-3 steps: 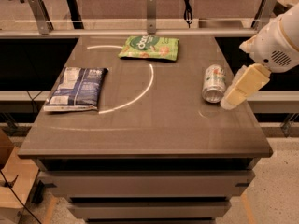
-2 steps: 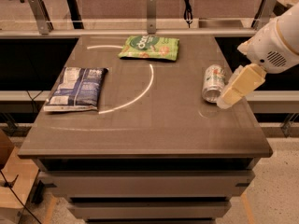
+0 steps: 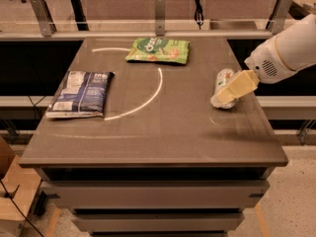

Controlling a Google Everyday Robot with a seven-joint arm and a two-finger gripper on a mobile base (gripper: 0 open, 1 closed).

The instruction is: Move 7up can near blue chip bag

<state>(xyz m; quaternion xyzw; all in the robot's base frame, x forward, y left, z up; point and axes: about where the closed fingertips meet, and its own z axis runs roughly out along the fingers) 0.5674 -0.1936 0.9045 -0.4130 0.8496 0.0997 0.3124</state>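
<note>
The 7up can (image 3: 222, 81) lies on its side near the right edge of the dark table (image 3: 163, 127), partly covered by my gripper. My gripper (image 3: 233, 89) reaches in from the right on a white arm (image 3: 286, 51), its cream-coloured finger lying over the can's near end. The blue chip bag (image 3: 81, 93) lies flat at the table's left side, far from the can.
A green snack bag (image 3: 158, 51) lies at the back centre of the table. A white curved line (image 3: 148, 98) is marked on the tabletop. A rail with metal posts (image 3: 159, 6) runs behind the table. The table's right edge is close to the can.
My gripper has moved slightly left and down, closer over the can. The can and both bags have not moved.
</note>
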